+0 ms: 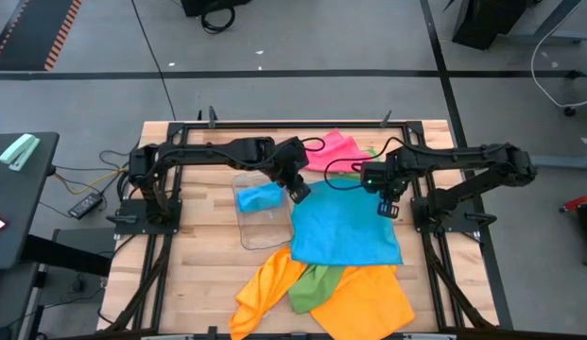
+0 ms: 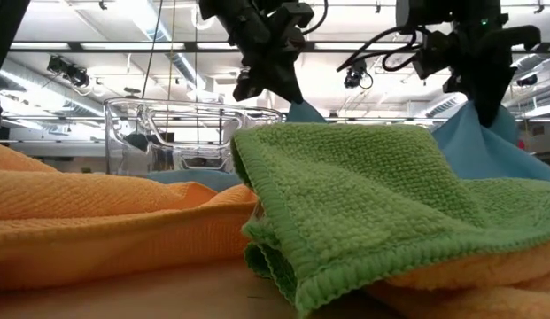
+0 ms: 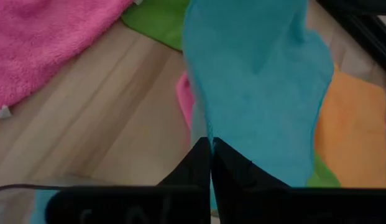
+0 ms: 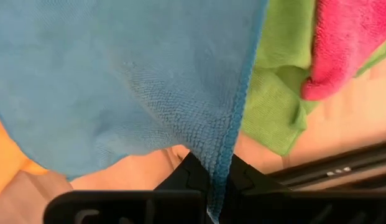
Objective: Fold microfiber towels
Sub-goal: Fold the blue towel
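Note:
A sky-blue microfiber towel [image 1: 345, 231] spreads across the middle of the table. My left gripper [image 1: 300, 194] is shut on its far left corner and my right gripper [image 1: 388, 208] on its far right corner. The towel's near edge lies over a heap of orange towels [image 1: 359, 297] and a green one [image 1: 312, 286] at the near edge. The green towel [image 2: 345, 204] fills the front of the low view. A pink towel [image 1: 336, 151] and a green one lie at the far side. A second blue towel [image 1: 259, 196] rests folded in the clear tray [image 1: 250, 231]. My left gripper pinches the blue towel's corner [image 3: 212, 144] between its two fingers, coming slanting down from the far left. The cloth runs away from the fingers toward the near side and hangs slack. My right gripper pinches the towel's hemmed edge [image 4: 229, 155] at its far right corner, fingers pointing down. That corner is raised off the table, and the cloth slopes down from it.
The clear plastic tray [image 2: 186, 133] stands just left of the blue towel, close to my left gripper. The pile of pink and green cloths [image 4: 286, 93] lies right behind both grippers. Bare wood shows at the table's left side [image 1: 203, 264].

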Controlling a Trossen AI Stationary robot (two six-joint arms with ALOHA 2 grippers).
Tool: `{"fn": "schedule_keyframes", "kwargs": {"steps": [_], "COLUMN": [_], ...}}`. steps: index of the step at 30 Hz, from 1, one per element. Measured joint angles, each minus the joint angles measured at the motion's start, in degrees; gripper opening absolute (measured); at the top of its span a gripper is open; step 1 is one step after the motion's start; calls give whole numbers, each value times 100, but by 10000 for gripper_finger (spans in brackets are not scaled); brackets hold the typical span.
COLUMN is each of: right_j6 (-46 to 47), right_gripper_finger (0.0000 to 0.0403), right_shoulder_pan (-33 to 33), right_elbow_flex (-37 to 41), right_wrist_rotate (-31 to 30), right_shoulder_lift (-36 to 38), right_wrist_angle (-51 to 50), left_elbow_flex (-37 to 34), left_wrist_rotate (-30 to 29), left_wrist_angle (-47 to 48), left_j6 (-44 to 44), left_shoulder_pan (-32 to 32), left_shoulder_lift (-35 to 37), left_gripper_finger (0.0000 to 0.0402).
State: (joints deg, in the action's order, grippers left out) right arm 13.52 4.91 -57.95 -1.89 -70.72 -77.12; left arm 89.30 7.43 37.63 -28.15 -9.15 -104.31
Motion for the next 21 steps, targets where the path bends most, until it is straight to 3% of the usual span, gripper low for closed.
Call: {"fn": "schedule_keyframes", "kwargs": {"steps": [7,12,17,21], "right_j6": [158,147,-24,-48], "right_gripper_finger": [16,16,16,16], "right_shoulder_pan": [180,317,450,448], "right_elbow_flex": [-2,-2,-2,-4], "right_wrist_rotate": [680,734,450,44], "right_shoulder_lift": [-2,-2,-2,-22], "right_wrist_angle": [568,941,678,92], "left_elbow_flex": [0,0,0,0], "left_wrist_rotate": [172,172,117,79], "left_wrist_angle": [-113,-318,-371,-368], "left_j6": [-334,-479,-587,-615], "left_shoulder_pan": [59,163,203,205], "left_shoulder_lift": [0,0,0,0], "left_gripper_finger": [27,18,9,25]}}
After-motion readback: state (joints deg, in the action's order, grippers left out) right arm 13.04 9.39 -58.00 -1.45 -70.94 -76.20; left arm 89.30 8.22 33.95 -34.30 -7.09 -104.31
